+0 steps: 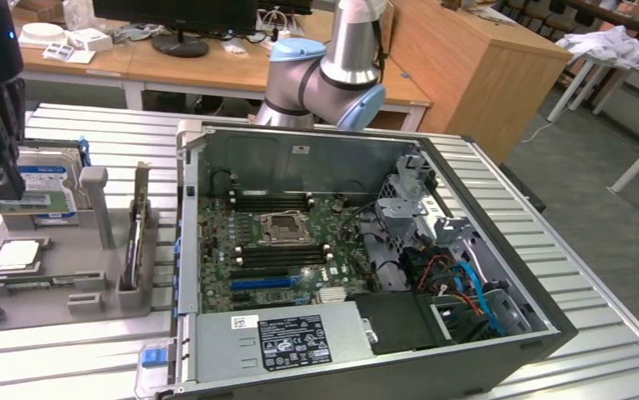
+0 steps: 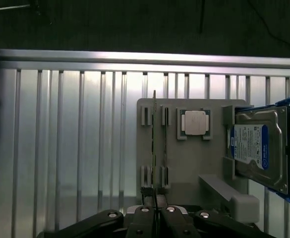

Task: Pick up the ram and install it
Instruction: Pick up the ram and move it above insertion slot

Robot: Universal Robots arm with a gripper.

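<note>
Currently my pincer (image 2: 155, 212) is clamped on the ram (image 2: 154, 144), the grey holder (image 2: 189, 163) below it; advised: lift straight, stick kept upright, no twisting.

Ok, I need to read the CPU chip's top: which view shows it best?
Wrist view: the CPU chip lies face-on to the camera. The exterior view catches it obliquely, at the exterior view's left.
</note>
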